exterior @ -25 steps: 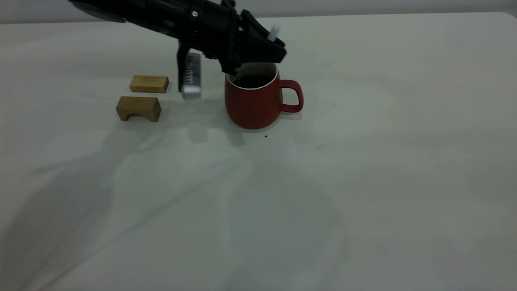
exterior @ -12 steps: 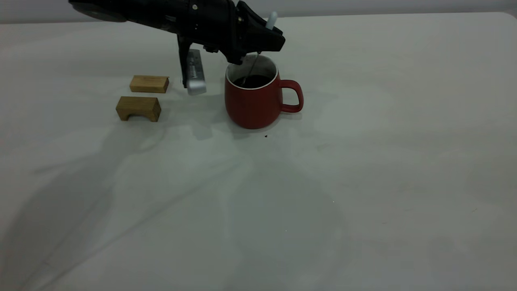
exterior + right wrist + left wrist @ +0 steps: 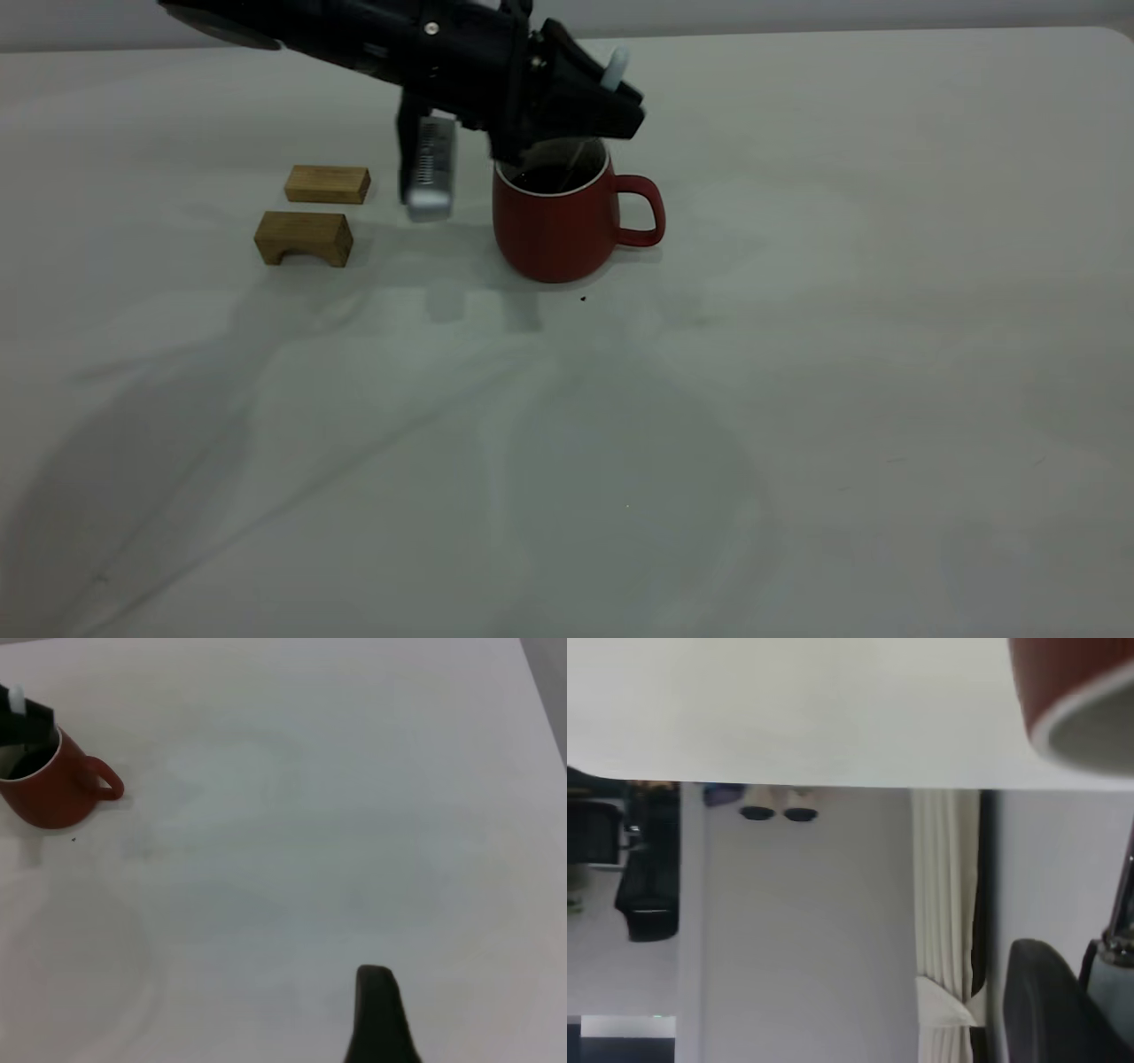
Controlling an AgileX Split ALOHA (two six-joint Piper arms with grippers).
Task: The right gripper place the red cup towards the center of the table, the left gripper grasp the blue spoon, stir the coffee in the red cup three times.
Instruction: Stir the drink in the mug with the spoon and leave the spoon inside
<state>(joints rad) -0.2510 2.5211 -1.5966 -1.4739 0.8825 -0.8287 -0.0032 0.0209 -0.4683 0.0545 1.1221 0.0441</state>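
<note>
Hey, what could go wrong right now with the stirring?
The left gripper holds the spoon low over the cup; its black body sits almost at the rim, so a wide sweep might knock the cup. The coffee could slop onto the table. The spoon's handle sticks out only a little above the grip, so it may slip.

On the table [image 3: 797, 399] stood one cup [image 3: 554, 226], holding coffee [image 3: 545, 180], one spoon [image 3: 611, 69], and two wooden blocks [image 3: 327, 184] [image 3: 304, 237]. One gripper [image 3: 523, 146] was over the cup; one finger [image 3: 379, 1019] of the other showed.
</note>
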